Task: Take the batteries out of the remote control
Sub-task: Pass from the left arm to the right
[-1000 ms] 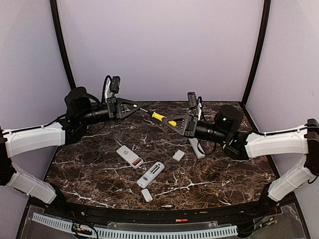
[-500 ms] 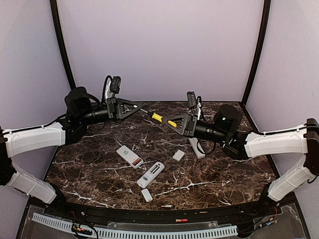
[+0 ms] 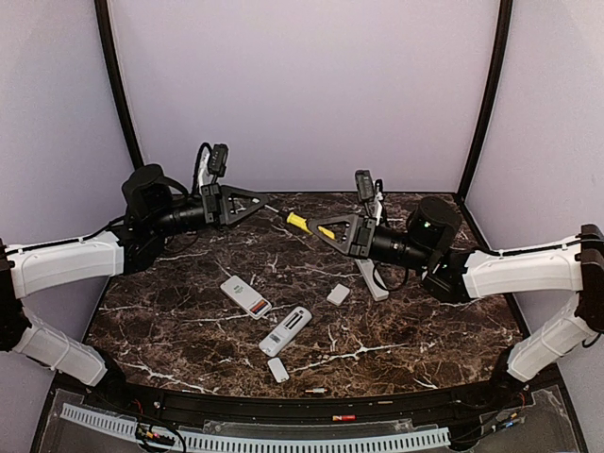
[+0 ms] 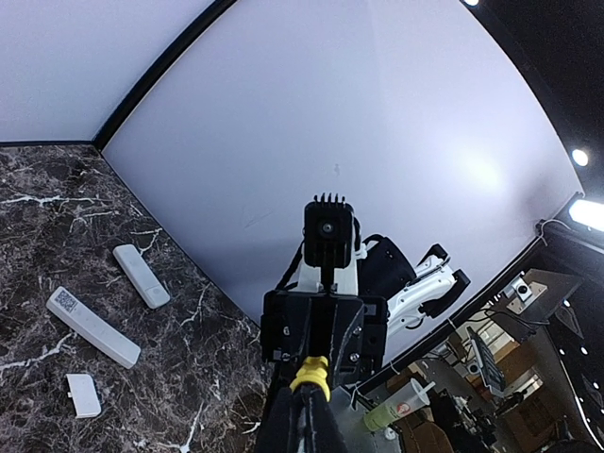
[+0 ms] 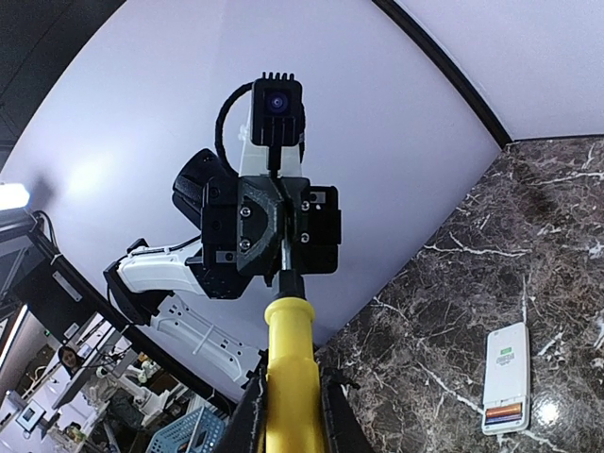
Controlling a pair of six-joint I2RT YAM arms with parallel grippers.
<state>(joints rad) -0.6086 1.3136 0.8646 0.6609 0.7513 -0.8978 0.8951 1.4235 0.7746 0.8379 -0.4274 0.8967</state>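
Evidently early in the job. Both my grippers are up off the table (image 3: 189, 326), busy with the screwdriver (image 3: 298, 222) rather than with any remote. Left gripper (image 3: 262, 201): clamped shut on the thin metal shaft. Right gripper (image 5: 289, 406): fingers hug both sides of the yellow handle, gripping it as far as I can see. The tool spans the gap between them, in the air.

Done: covers off. A white cover (image 3: 338, 294) lies loose mid-table, a second cover (image 3: 277, 369) near the front edge.

Left: the batteries (image 5: 500, 412) themselves. One remote (image 5: 504, 373) lies with its bay open, orange and blue cylinders seated inside. A second remote (image 3: 286, 330) shows a dark slot, contents too small to tell. A third remote (image 3: 373, 281) lies partly under my right arm. A tiny sliver (image 3: 316, 390) at the front edge may be a freed cell; cannot tell.

Materials: remotes slim, smooth white plastic, rounded corners; tabletop glossy dark stone with white veins; handle rounded, hard-looking yellow plastic
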